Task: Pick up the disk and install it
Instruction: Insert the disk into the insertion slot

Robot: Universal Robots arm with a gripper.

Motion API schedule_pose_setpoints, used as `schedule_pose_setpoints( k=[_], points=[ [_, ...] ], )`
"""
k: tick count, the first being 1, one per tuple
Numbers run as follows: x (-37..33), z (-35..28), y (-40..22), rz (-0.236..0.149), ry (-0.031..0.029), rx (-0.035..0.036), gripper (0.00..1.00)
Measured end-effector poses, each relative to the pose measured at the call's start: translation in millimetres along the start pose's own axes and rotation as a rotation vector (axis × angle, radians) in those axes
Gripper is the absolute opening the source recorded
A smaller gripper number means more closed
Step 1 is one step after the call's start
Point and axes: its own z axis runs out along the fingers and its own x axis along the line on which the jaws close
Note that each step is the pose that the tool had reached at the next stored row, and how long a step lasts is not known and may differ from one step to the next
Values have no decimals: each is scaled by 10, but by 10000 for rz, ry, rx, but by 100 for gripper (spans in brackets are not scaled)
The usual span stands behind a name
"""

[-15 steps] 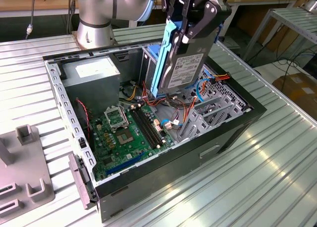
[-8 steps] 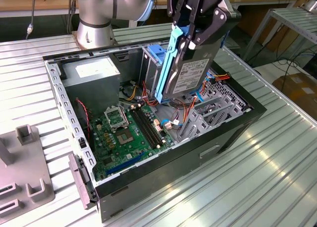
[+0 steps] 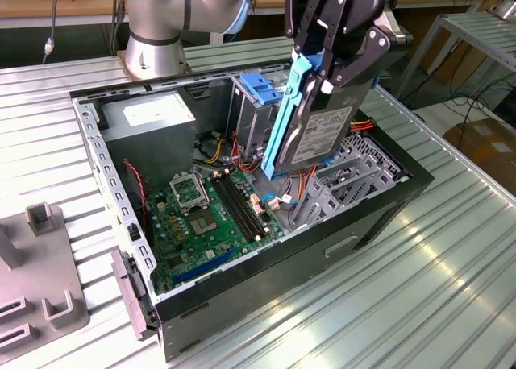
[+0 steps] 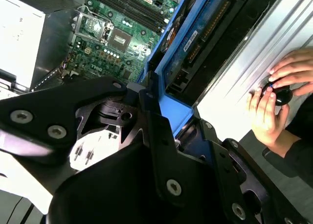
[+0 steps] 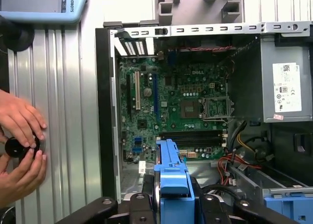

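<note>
Gripper (image 3: 343,79) fingers clamped on disk (image 3: 318,139), held edge-up. Drive cage (image 3: 242,123) just beside fingers. Advise: align disk squarely, avoid cables (image 3: 306,180) below fingertips.

Disk (image 3: 322,134) hanging on edge over the open computer case (image 3: 379,216)

The tool (image 3: 345,67) is clamping the flat black drive by its upper end, and the drive is standing steeply tilted. Its white printed label is facing the exterior view's right. Its blue plastic carrier frame is running along the edge toward the exterior view's left. The lower end is hovering inside the case opening, just beside the metal cage (image 3: 250,115) and above the edge of the green motherboard (image 3: 201,216).
</note>
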Motion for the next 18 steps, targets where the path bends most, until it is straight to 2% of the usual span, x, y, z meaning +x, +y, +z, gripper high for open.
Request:
schedule_pose_setpoints(
  k=[7,10,14,18],
  points=[
    [105,5,-27,-1,5,-2,37],
    [105,8,-127,1,7,-7,37],
    [94,19,-416,0,9,-23,37],
    [88,35,-566,-1,8,-29,37]
  ],
)
